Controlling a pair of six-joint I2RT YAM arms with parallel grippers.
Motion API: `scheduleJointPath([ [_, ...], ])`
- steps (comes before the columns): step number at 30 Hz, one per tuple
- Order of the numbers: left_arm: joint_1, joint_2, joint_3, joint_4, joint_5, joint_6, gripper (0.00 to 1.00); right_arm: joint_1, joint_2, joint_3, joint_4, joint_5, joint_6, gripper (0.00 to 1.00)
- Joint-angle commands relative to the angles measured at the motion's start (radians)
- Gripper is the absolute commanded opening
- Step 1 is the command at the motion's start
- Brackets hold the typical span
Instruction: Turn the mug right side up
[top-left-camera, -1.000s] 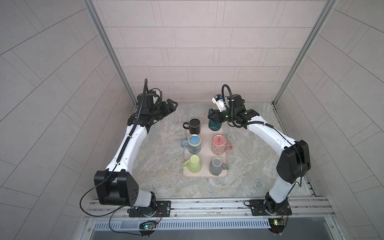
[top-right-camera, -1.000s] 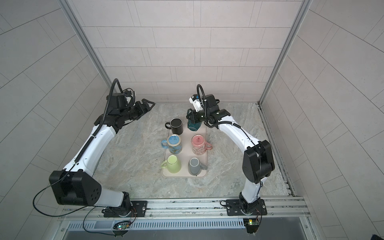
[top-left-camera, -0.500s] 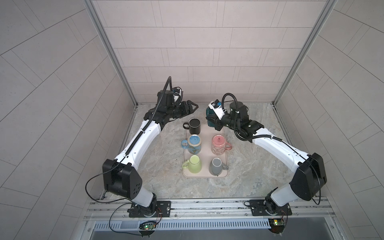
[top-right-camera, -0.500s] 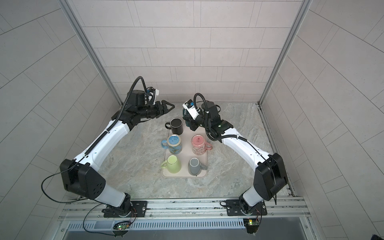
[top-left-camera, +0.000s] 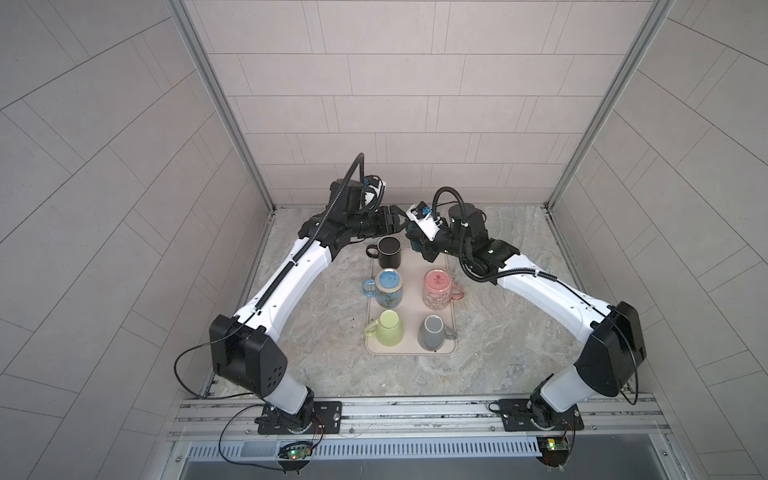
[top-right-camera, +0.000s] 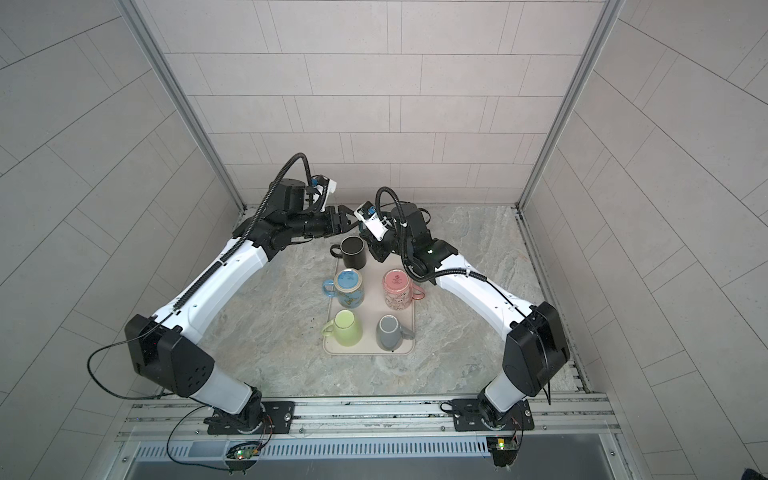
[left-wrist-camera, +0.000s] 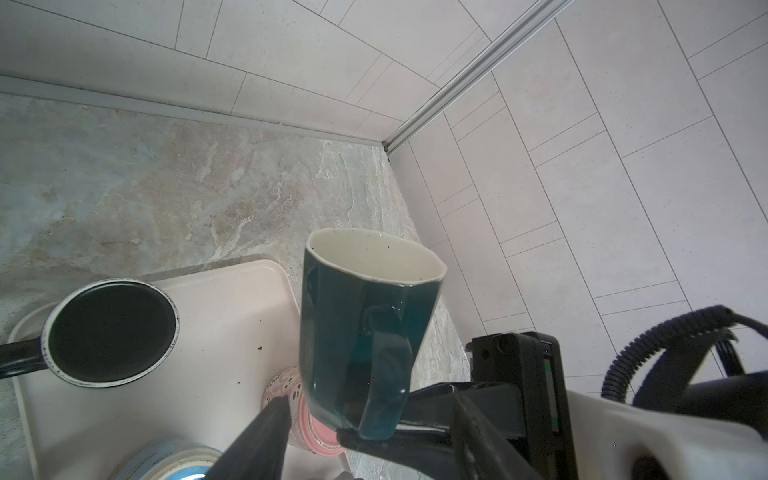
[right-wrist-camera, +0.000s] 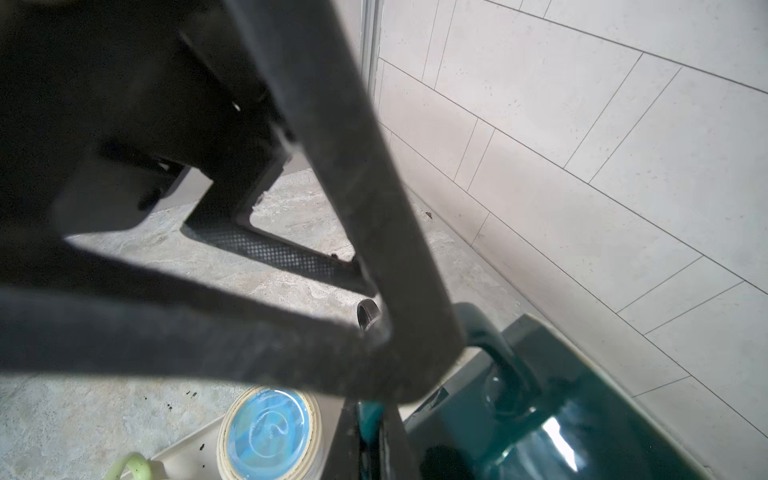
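Teal mug (left-wrist-camera: 361, 324) hangs in the air over the back right corner of the beige tray (top-left-camera: 409, 351), near the upper middle of both top views, pinched by its handle in the clenched right fingers (right-wrist-camera: 395, 361). That thin grip lifts it clear of the other mugs so it can be swung over. I judge it also leaves the body free to pivot, which is probably why the left fingers (top-left-camera: 395, 224) reach in from the left of the frame. They are spread and empty, just beside the mug's body (whether a pad touches the glaze I cannot tell). Both arms rise from the rail at the bottom of the frame and lean inward, wrists bent so the two sets of fingers face each other above the upright black mug (top-left-camera: 388, 251). The left wrist view shows the teal mug's cream mouth pointing away from the right fingers; how near upright it is I cannot tell.
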Motion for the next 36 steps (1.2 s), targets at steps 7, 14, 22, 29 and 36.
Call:
scheduleJointPath([
  [7,-0.016,0.027,0.031,-0.021,-0.004,0.047,0.65,0.027,-0.008,0.067,0.061,0.022,-0.025,0.0],
  [14,-0.023,0.038,0.043,-0.054,-0.023,0.072,0.56,0.04,0.004,0.081,0.033,0.021,-0.039,0.0],
  [22,-0.029,0.049,0.062,-0.087,-0.026,0.093,0.51,0.059,0.024,0.1,0.002,0.033,-0.06,0.0],
  [29,-0.031,0.053,0.066,-0.126,-0.027,0.109,0.43,0.06,0.025,0.106,0.008,0.051,-0.064,0.0],
  [36,-0.033,0.064,0.077,-0.152,-0.047,0.114,0.37,0.061,0.033,0.114,0.003,0.032,-0.064,0.0],
])
